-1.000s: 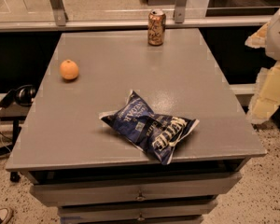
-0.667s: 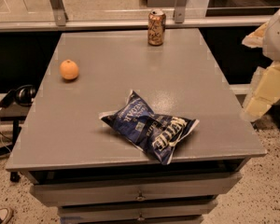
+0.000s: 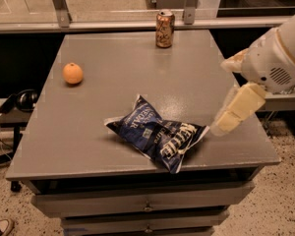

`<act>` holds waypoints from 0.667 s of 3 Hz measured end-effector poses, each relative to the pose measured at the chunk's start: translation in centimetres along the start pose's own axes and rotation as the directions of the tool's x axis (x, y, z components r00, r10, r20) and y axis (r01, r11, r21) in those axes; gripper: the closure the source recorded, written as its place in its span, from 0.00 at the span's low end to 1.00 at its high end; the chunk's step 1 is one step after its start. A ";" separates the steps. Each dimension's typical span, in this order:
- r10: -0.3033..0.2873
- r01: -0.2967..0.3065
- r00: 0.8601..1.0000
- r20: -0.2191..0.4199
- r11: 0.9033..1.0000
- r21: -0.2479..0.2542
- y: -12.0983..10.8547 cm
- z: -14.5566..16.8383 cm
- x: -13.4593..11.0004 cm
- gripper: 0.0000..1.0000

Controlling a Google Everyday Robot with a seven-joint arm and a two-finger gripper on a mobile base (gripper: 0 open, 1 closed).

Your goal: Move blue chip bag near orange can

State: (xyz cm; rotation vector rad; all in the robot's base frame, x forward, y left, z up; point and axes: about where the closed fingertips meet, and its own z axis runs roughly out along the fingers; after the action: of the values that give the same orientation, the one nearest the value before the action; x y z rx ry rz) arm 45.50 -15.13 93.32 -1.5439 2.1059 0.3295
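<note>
1. Camera view looks down on a grey metal table with drawers beneath its near edge. Take the tabletop as a clock face, with 12 at the far edge.
2. Nearest, at about 6 o'clock and close to the front edge, lies the crinkled dark navy-blue foil chip bag with white lettering. It lies flat, with its long axis running roughly from 9 to 4 o'clock across the table.
3. At about 4 o'clock the cream-coloured gripper reaches in from the right on a white arm and slants down toward the tabletop. Its tip is just beside the bag's right-hand corner. Whether it touches the foil cannot be told, but the gripper is spread wide open; nothing appears to be held in it.
4. From the gripper, the bag lies toward 9 o'clock, so the gripper faces the bag's narrow end rather than its broad side. By my judgement, a grasp calls for moving over the bag's middle and closing across its short width.
5. Farther back, at about 10 o'clock, a round orange fruit sits alone, well apart from the bag.
6. Farthest, at 12 o'clock near the back edge, stands the slim orange-brown and cream drink can with a silver rim, upright. The bag is well apart from it, so the carry runs from 6 toward 12 and is not yet begun.
</note>
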 end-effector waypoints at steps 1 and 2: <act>0.058 -0.045 0.993 0.106 0.992 -0.115 2.1 3.1 -1.5 0.00; 0.100 -0.078 0.986 0.133 0.984 -0.162 3.6 6.2 -1.6 0.00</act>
State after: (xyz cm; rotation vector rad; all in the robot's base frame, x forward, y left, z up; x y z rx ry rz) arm 44.03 -9.74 88.59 -1.4679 2.0841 0.6307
